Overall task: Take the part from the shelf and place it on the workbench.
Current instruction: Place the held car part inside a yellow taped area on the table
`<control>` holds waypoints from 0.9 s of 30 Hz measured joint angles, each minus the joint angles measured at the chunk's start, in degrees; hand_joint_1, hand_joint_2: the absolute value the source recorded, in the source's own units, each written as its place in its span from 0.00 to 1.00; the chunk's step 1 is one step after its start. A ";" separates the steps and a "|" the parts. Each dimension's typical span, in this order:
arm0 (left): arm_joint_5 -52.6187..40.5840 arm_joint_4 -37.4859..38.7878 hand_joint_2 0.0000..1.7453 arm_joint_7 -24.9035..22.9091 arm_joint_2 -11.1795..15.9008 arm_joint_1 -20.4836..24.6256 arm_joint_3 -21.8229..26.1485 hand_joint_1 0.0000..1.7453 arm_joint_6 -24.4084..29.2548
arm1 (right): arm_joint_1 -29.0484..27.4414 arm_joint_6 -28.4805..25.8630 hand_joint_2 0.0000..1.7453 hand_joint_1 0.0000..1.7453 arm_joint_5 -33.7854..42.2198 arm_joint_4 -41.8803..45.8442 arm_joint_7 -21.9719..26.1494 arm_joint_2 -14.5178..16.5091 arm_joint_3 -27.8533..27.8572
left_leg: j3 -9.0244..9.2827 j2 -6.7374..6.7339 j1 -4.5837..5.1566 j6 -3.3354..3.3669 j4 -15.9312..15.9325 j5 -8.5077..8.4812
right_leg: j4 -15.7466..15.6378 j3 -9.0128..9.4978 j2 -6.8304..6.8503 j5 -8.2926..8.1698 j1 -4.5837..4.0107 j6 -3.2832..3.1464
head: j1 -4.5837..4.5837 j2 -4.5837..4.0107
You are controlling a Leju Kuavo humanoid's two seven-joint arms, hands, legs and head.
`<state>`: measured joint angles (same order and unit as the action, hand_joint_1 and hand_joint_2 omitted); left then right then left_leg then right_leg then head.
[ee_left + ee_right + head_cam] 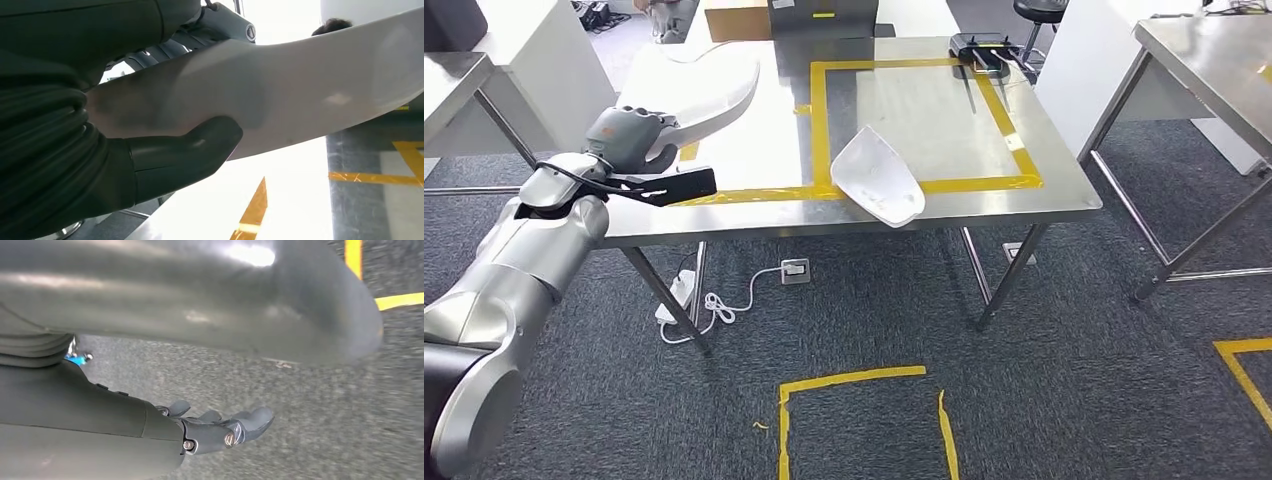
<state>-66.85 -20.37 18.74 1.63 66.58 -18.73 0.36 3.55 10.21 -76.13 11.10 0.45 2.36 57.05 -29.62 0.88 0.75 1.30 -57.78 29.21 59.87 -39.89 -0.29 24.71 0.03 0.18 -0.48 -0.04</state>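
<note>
- Two white curved parts are in sight: one held part [714, 100] sits in the left hand [629, 135] above the left end of the workbench [744, 150], and a second white part [879, 175] lies on the bench near its front edge.
- Held part: a long, tapering white shell, its narrow tip pointing away from the robot and toward the bench's far side. In the left wrist view the same part [300, 85] crosses the picture as a broad pale band, with the thick grey thumb [185, 155] pressed against one face and the darker fingers [160, 50] wrapped over the other, so the fingers are clamped on it.
- Second white part rests across the near strip of the yellow tape rectangle [824, 120], partly inside the marked area and partly over the tape, tilted toward the bench edge.
- Right hand [220, 427] hangs over grey carpet [310, 410]; its fingers are stretched out side by side, slightly curled, with nothing in them.
- Black device [984, 50] sits at the far corner of the taped rectangle.
- Cardboard box [736, 20] stands at the bench's far edge.
- White power strip [676, 295] and cable lie on the floor under the bench, and a yellow tape square [864, 410] marks the carpet nearer the robot.
</note>
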 joint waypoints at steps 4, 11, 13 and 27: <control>-0.18 0.00 1.00 -0.05 -0.26 0.12 -0.03 1.00 -0.18 | 0.10 -0.01 0.00 0.00 0.02 -0.01 0.05 0.05 0.04 | -0.15 0.39 0.20 -1.13 -3.25 0.10 | -2.24 1.58 -0.02 -3.28 -0.06 -1.07 | -0.07 0.00; -0.12 0.25 1.00 0.13 0.49 -0.47 -0.04 1.00 -0.31 | 0.36 0.04 0.00 0.00 -0.06 -0.02 -0.01 0.10 0.04 | -13.24 -0.33 -0.45 -2.59 -17.15 5.47 | -2.63 7.32 -0.40 1.40 0.33 -1.99 | -0.15 0.00; -0.12 0.38 1.00 0.37 0.58 -0.52 -0.04 1.00 -0.39 | 0.39 0.04 0.00 0.00 0.00 -0.01 -0.03 0.11 0.04 | -12.75 -0.38 -0.45 -2.40 -11.43 2.10 | -2.62 9.32 -0.51 3.00 0.35 -1.76 | -0.15 0.00; 0.24 1.13 1.00 -0.27 1.01 -1.79 -0.02 1.00 -0.71 | 0.58 0.19 0.00 0.00 0.08 0.00 -0.27 0.04 0.51 | -5.69 -0.18 -0.63 0.36 -0.24 -5.14 | 12.15 0.32 -0.12 11.62 0.25 1.10 | 0.45 0.00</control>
<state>-66.60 -19.24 18.47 2.64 64.79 -18.75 -0.36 4.14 10.40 -76.05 11.10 0.18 2.40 57.55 -35.31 0.70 0.11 1.66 -58.02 24.08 72.03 -39.56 -0.41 36.33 0.28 1.28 -0.03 -0.04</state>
